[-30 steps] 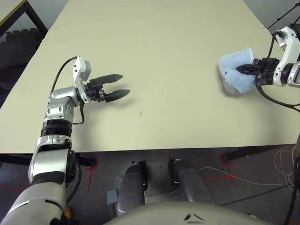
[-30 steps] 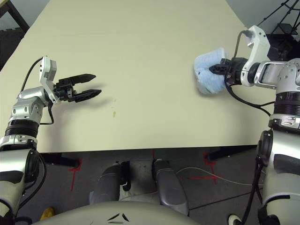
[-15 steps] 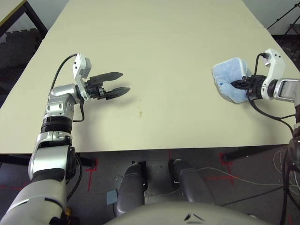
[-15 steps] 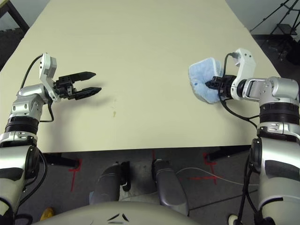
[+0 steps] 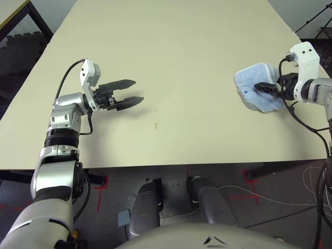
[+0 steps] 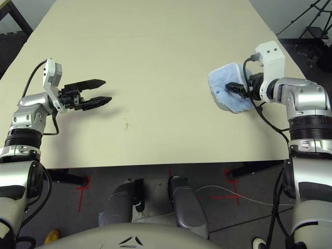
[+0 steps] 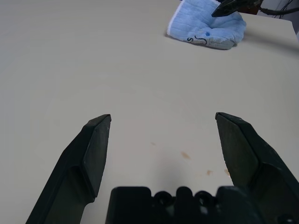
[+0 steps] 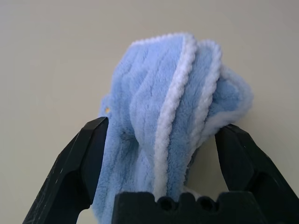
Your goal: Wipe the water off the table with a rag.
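Rag [image 8: 173, 116] between spread right gripper [image 8: 161, 135] fingers

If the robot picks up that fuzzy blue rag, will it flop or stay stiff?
The rag would probably flop: it lies in soft, rumpled folds on the table. It looks light and fluffy. Its fuzzy pile should grip rather than slip, and it won't roll.
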Controlling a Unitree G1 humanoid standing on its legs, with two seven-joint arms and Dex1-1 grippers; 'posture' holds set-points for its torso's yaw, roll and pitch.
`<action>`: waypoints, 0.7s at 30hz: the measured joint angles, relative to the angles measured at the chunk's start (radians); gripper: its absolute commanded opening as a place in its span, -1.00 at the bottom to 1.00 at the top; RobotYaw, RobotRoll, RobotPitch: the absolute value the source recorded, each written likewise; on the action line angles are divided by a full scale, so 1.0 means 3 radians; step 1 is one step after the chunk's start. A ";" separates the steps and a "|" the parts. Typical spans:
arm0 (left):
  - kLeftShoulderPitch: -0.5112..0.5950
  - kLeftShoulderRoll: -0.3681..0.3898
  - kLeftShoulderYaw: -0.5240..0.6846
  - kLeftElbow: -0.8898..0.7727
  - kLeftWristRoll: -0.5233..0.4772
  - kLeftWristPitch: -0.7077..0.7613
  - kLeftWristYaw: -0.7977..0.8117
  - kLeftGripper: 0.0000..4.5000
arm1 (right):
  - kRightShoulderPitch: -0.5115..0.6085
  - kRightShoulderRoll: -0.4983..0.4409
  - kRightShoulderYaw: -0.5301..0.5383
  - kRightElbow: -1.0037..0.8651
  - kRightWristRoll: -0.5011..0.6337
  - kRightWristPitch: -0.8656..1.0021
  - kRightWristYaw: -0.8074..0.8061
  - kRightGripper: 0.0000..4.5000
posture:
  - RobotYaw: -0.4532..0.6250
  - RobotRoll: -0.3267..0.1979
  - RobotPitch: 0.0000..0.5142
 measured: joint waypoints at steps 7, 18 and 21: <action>-0.0152 -0.0117 0.0295 0.0192 -0.0035 -0.0187 0.0613 1.00 | -0.0076 0.0038 -0.0466 -0.0067 0.0075 -0.0483 -0.0156 0.98 | -0.66 0.25 -0.40; 0.0052 -0.0258 0.0806 0.0219 0.0023 -0.0778 0.2305 1.00 | 0.0355 0.0610 -0.1201 0.0061 0.0282 -0.1673 -0.0775 0.98 | -0.52 0.25 -0.34; 0.0187 -0.0295 0.0880 0.0191 0.0054 -0.0887 0.2686 1.00 | 0.0401 0.0716 -0.1308 0.0212 0.0293 -0.2046 -0.0896 0.98 | -0.49 0.25 -0.33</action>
